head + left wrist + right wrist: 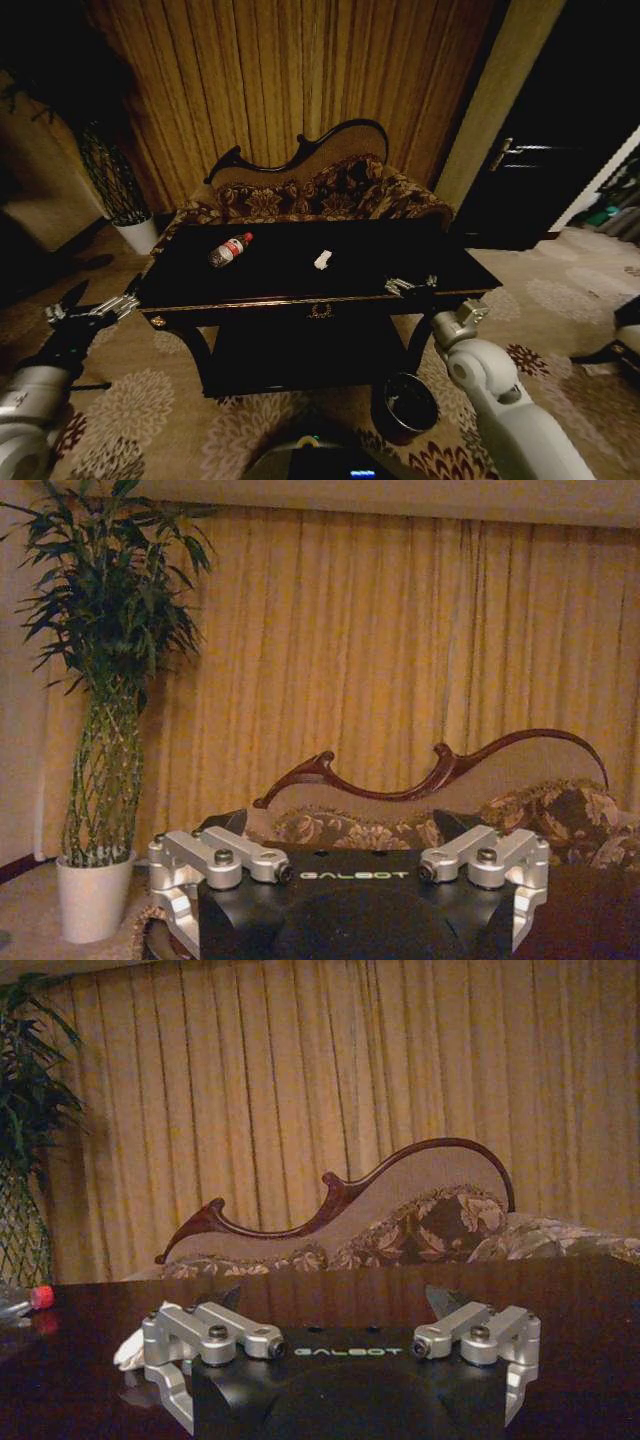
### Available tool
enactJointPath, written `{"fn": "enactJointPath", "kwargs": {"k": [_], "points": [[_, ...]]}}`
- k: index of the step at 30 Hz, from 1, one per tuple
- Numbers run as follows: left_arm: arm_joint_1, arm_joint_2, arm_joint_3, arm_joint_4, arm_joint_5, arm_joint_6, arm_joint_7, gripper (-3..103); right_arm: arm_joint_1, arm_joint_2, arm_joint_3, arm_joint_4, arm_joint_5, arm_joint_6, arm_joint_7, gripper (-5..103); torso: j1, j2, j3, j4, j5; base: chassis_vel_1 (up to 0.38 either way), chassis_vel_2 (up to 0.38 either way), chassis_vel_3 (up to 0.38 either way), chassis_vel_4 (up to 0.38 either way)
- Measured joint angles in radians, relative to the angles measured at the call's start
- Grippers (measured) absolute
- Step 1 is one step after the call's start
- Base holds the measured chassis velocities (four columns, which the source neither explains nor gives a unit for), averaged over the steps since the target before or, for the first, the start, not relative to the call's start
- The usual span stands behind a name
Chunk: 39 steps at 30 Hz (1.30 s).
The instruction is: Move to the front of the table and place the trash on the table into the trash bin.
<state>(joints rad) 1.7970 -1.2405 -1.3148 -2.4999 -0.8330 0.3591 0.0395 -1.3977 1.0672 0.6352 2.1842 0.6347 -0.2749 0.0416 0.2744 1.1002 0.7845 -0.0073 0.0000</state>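
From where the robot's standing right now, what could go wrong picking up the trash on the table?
The bottle lies on its side on the glossy table, so it may roll when nudged. The white scrap is small and crumpled, easy to miss. The trash bin sits low by the right arm, so a swing might knock it.

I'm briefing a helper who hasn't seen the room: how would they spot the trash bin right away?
Start at the wide black table in front of the floral sofa. Look to the carpet below its front right corner, beside the right arm. The trash bin stands there: a small, round, dark cylinder with an open top, unlike the white plant pot far left.
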Motion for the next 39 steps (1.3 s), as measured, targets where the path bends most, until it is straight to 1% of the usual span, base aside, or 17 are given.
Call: {"fn": "enactJointPath", "kwargs": {"k": [15,21,30,39], "points": [[-0.003,-0.002,0.0,0.0,-0.009,0.003,0.001,100,-0.005,0.002,-0.001,-0.003,-0.011,0.006,0.0,100,0.0,0.0,0.0,-0.0001,0.0,-0.008,-0.005,0.01,0.006],[0.002,-0.006,-0.002,0.0,-0.013,-0.013,0.008,100,-0.011,0.005,-0.005,0.0,-0.017,0.008,-0.001,100,0.0,0.0,0.0,0.0,0.0,0.0,0.0,0.0,0.0],[0.004,-0.008,-0.004,0.0,-0.024,-0.012,0.004,100,-0.016,0.006,-0.009,0.003,-0.042,0.009,-0.002,100,0.0,0.0,0.0,0.0,0.0,0.0,0.0,0.0,0.0],[0.005,-0.008,-0.001,0.0,-0.023,-0.006,0.005,100,-0.017,0.006,-0.009,0.002,-0.043,0.009,-0.002,100,0.0,0.0,0.0,0.0,0.0,0.0,0.0,0.0,0.0]]}}
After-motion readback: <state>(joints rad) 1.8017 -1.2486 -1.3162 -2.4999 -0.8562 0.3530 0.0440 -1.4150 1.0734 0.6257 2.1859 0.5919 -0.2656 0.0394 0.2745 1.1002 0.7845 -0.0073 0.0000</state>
